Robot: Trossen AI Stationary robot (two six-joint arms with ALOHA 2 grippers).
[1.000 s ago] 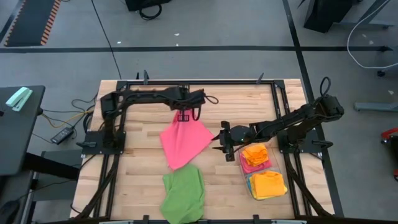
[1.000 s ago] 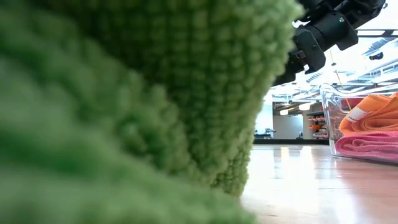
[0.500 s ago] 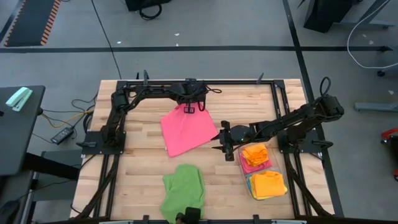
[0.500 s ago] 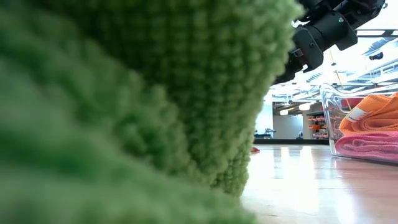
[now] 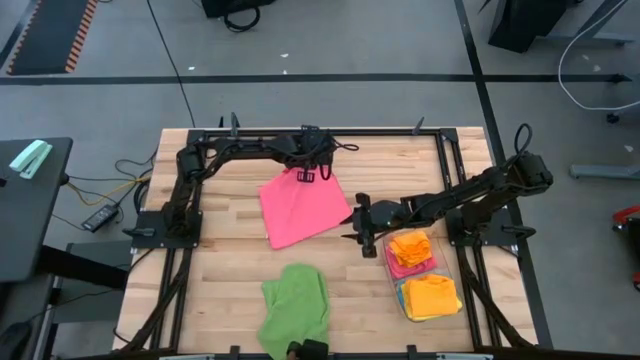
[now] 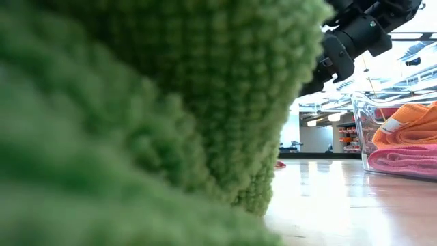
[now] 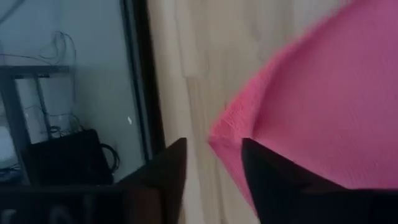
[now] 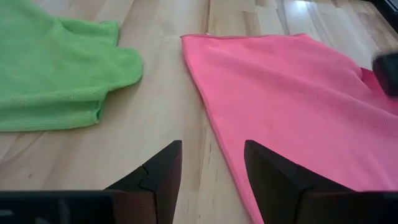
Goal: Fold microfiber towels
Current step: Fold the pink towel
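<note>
A: Where is the pink towel lying?

B: Flat on the wooden table, near the middle, turned so one corner points to the far edge. The left tool sits right over that far corner.

A: Is the left tool pinching it?

B: No. In the left wrist view its two dark fingers stand spread, with the pink corner lying in front of the gap between them and nothing clamped.

A: And the right tool?

B: The right tool hangs beside the pink towel's right edge, between it and the clear bin. Its fingers are spread too, holding nothing; bare wood and the pink hem show between them.

A: What else is on the table?

B: A green towel lies rumpled at the near edge, apart from the pink one. It lies so close to the low camera that it fills most of that view. The bin on the right holds folded towels: an orange one on top of a pink one at the far end, and another orange one over a yellow one at the near end.

A: Does the low view show the bin?

B: Yes, at the right, with orange over pink behind its clear wall.
</note>
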